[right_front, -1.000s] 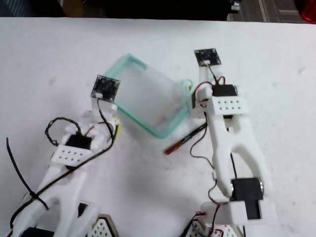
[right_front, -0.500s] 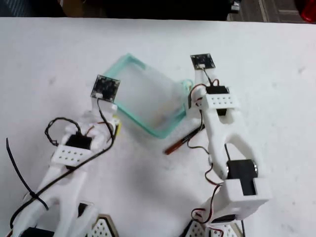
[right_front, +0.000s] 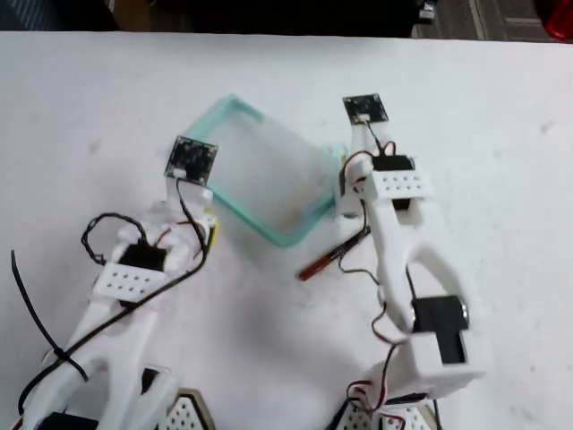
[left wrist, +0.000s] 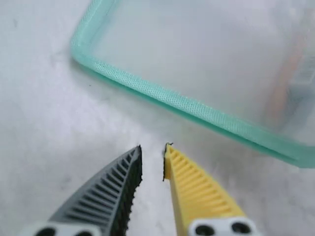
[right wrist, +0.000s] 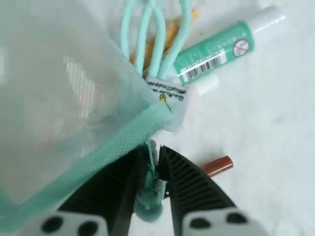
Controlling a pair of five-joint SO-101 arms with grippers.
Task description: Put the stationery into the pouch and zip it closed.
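Two tools: right tool (right wrist: 155, 152) pinches the zipper pull (right wrist: 148, 204) of the diagonal pouch (right_front: 269, 170), left tool (left wrist: 152, 147) barely parted.

No text I could actually read. The green tube (right wrist: 216, 51) carried a barcode (right wrist: 202, 66) with fine print along it, too small for me to make out, plus a round red-ringed sign (right wrist: 241, 46) toward its white end. The white tag (right wrist: 170, 96) at the pouch (right wrist: 64, 88) corner had a few lines of tiny print and a small yellow circle mark, all illegible.
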